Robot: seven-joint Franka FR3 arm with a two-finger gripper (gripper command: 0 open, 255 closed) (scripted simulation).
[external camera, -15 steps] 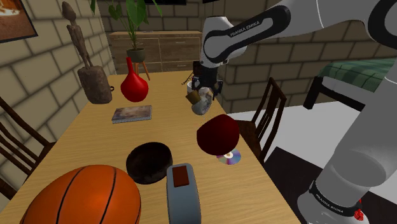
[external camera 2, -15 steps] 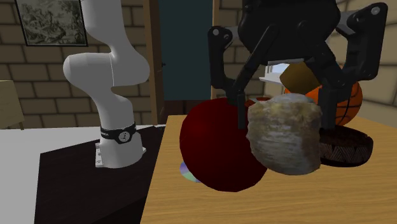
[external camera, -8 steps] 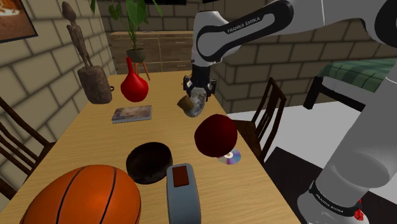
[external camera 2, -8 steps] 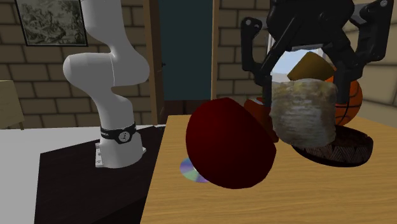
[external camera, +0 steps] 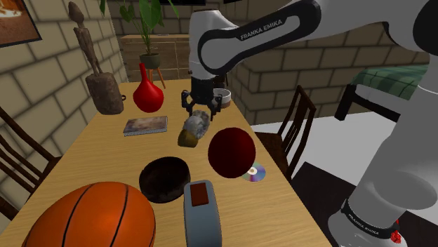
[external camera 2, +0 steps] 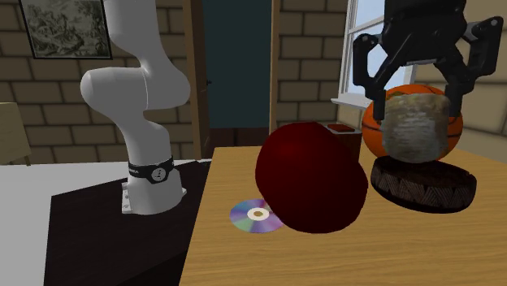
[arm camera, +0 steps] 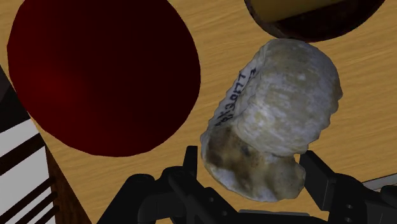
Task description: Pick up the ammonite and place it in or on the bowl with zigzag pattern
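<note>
Shifted toward the shoulder view's left, end effector [external camera: 198, 114] clasps ammonite [external camera: 192, 130] near bowl [external camera: 168, 163] rim.

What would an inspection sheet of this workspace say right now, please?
Surface: wooden table, crowded.
Job's things: ammonite clasped in the air; dark patterned bowl on the table, ammonite not yet in it.
Clutter: dark red round object, disc, basketball, red vase, book, carved figure, grey device.
Tool: shut on the ammonite.
Cables: nothing seen.
Surroundings: brick walls, chairs, potted plant.
</note>
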